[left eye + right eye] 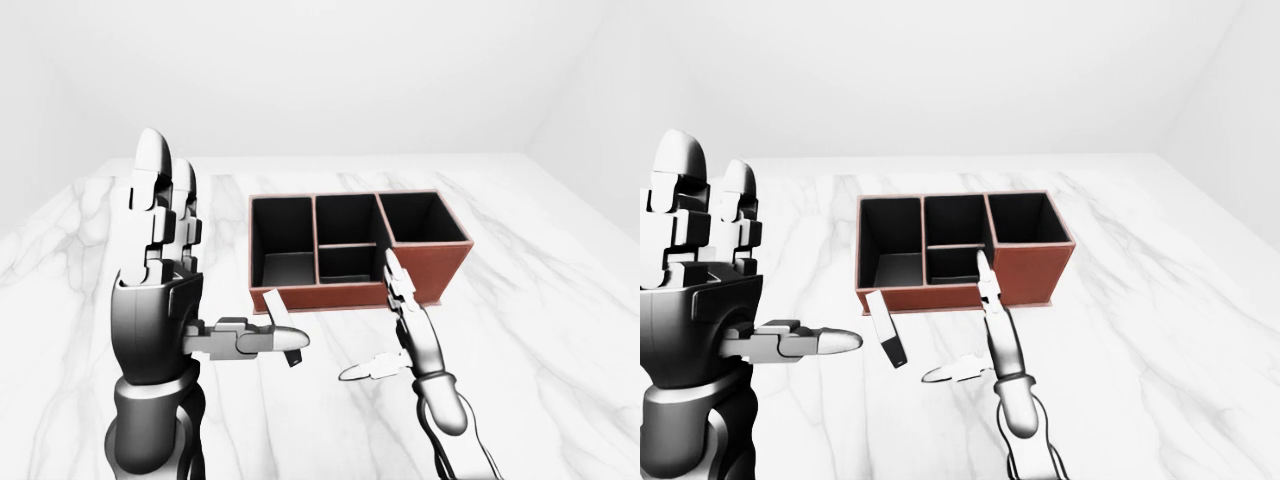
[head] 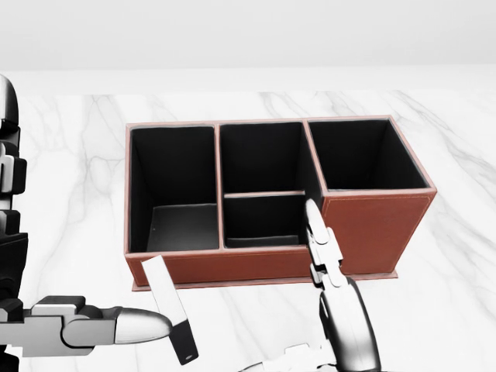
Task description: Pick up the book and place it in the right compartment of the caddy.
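The book (image 2: 169,307), a thin white slab with a black end, stands upright at an angle on the marble table just below the caddy's left end. The brown caddy (image 2: 373,225) has black-lined compartments; its right compartment (image 2: 363,153) is empty. My left hand (image 1: 200,250) is open at the left, fingers upright, thumb pointing right. In the left-eye view the thumb overlaps the book, but the fingers are not closed round it. My right hand (image 1: 370,315) is open and empty below the caddy's middle, fingers pointing up and thumb out to the left.
The marble table (image 1: 560,330) stretches out on all sides of the caddy, with white walls beyond it. The caddy's left compartment (image 2: 174,182) and two small middle compartments (image 2: 262,155) are empty too.
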Robot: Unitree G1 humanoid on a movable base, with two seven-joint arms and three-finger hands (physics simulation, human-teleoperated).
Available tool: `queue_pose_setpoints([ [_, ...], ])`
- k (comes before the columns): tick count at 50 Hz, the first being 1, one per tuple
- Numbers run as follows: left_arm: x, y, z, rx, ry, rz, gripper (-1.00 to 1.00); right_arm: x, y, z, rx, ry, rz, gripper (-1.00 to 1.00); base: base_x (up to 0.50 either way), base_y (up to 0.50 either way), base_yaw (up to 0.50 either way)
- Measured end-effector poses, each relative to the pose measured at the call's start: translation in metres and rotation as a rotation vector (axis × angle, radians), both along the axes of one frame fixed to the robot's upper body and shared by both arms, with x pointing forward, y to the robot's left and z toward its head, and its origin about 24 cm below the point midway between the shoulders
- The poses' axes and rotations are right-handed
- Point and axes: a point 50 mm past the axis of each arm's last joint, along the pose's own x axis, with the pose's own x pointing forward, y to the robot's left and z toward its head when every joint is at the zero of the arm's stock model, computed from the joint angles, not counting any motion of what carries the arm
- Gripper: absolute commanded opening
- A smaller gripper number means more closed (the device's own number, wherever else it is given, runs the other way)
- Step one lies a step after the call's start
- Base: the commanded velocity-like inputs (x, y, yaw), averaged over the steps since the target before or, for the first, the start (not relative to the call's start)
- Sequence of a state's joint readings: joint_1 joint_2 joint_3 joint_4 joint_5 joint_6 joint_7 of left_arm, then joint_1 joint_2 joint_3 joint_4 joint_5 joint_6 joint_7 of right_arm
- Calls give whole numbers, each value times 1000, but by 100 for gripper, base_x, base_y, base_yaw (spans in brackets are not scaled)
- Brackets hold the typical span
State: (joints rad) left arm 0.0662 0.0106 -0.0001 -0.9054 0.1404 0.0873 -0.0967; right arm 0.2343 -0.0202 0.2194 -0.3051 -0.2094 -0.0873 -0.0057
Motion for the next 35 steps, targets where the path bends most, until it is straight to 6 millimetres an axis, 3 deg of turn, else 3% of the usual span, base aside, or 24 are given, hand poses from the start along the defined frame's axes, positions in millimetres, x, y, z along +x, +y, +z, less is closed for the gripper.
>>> queue_pose_setpoints([
  [16,1,0,-1,1,7,0,100,-6,17,-18,-49,69,58,100,0,0,0],
  [35,1,0,-2,1,11,0,100,-12,37,-23,-78,77,117,100,0,0,0],
])
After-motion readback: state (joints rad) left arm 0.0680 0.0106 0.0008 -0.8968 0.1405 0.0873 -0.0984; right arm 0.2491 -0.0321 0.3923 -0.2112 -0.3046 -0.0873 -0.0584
